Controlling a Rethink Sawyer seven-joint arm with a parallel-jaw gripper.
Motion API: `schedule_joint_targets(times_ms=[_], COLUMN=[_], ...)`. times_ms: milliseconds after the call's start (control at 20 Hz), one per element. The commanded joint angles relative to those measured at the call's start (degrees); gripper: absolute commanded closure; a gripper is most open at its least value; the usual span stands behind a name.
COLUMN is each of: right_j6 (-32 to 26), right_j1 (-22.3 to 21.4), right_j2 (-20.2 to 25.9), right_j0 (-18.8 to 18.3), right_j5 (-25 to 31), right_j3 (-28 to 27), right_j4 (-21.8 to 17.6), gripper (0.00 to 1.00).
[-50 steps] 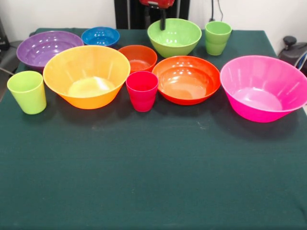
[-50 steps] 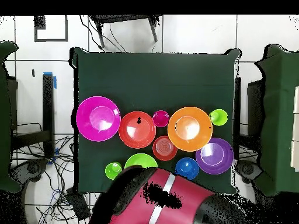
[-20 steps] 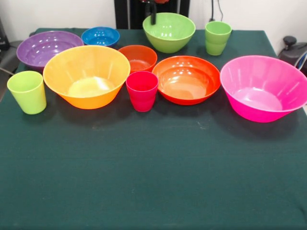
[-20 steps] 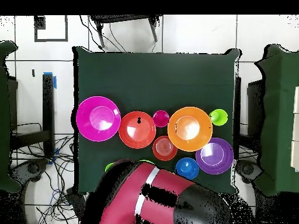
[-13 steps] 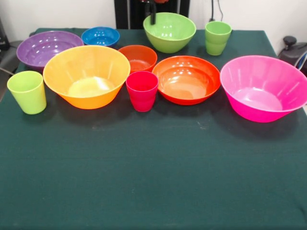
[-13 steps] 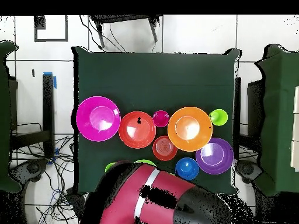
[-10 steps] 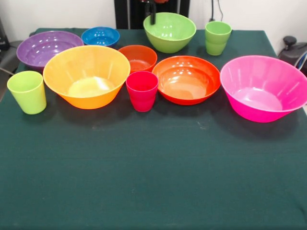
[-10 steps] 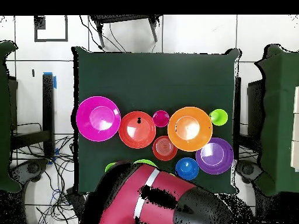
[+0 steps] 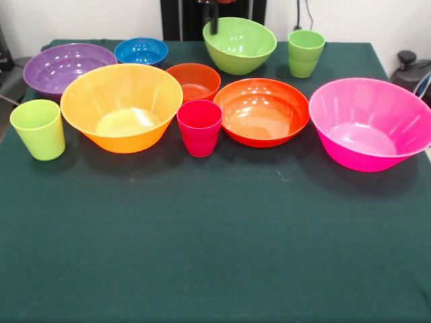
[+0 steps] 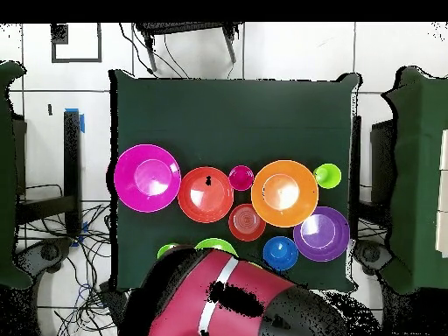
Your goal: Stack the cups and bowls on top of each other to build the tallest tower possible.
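Clamped on the left rim of the lime green bowl (image 9: 240, 44), one dark finger (image 9: 214, 24) of the gripper (image 9: 214, 25) reaching down inside the wall. Held at the far side of the table (image 9: 215, 256), mouth up and tipped, right rim lower than left. Apart from the big pink bowl (image 9: 370, 123) and medium orange bowl (image 9: 262, 111), both upright on the cloth.

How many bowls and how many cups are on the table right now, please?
Bowls: 7
Cups: 3
Total: 10
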Motion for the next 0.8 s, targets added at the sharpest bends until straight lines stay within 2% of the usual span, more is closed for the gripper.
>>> schedule_joint_targets(times_ms=[50,350,400,600,800], right_j6=[3.0,3.0,3.0,3.4,3.5], right_j1=[0.2,-0.5,-0.7,-1.1,-0.7], right_j2=[5.4,5.6,5.8,6.7,6.5], right_j0=[-0.3,-0.7,-0.8,-1.5,-1.3], right_j5=[5.4,6.2,6.5,8.1,7.3], right_j3=[-7.1,-7.1,-7.1,-7.3,-7.4], right_j4=[-1.6,-3.0,-3.4,-3.9,-3.2], gripper=[1.0,1.0,0.0,0.0,0.0])
